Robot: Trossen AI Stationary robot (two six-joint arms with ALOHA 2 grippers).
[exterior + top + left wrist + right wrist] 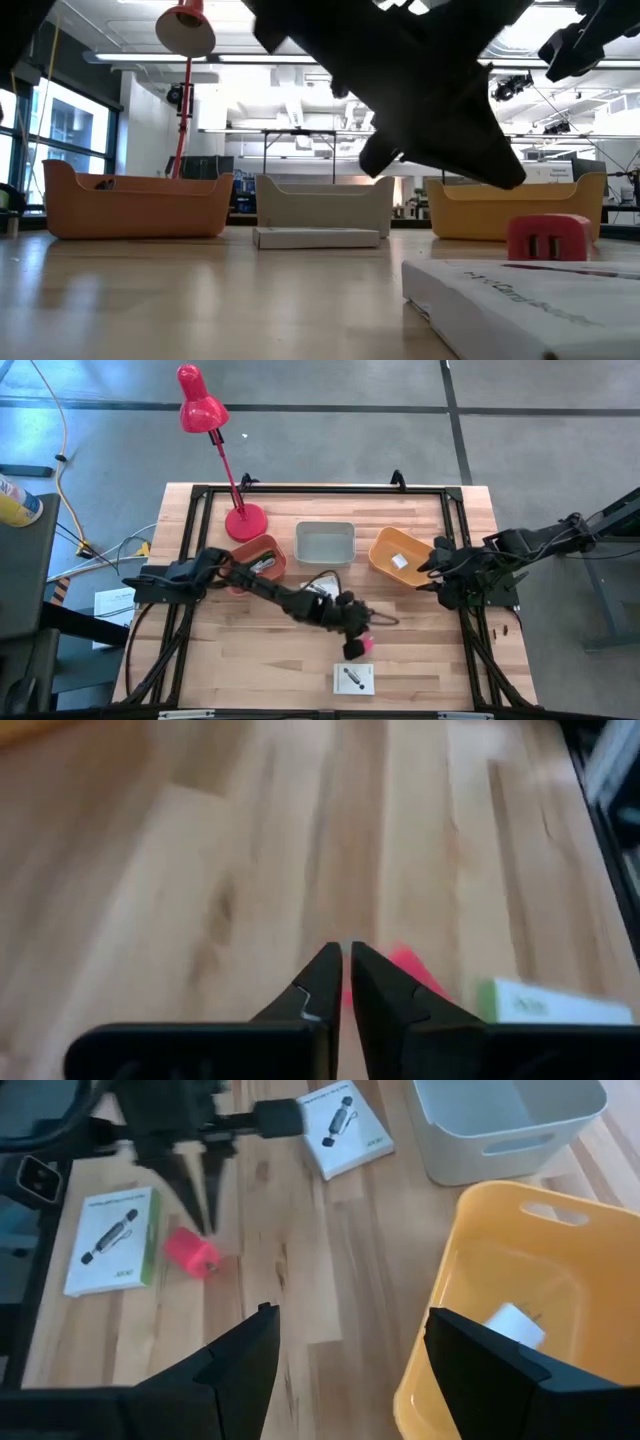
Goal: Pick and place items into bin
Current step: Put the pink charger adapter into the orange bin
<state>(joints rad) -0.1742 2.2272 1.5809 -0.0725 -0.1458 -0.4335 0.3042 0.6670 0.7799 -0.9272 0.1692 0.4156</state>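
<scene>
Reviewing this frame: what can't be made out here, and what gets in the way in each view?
- Whether the shut left gripper holds the pink block: in the left wrist view its fingers cover most of the block.
- High view: the arm covers one white packet.
- Contents of the red bin: too small in the high view, walled off in the low view.
- Low view: the near packet is cut off by the edge.

Three bins stand in a row across the tabletop (250, 660): left bin (262, 557), middle bin (325, 542), right bin (398, 556), which holds a block (399, 561). A lamp (244, 521) stands behind the left bin. Nearer the front lie a packet (353, 679) and a plug (366, 646) just behind it.
</scene>
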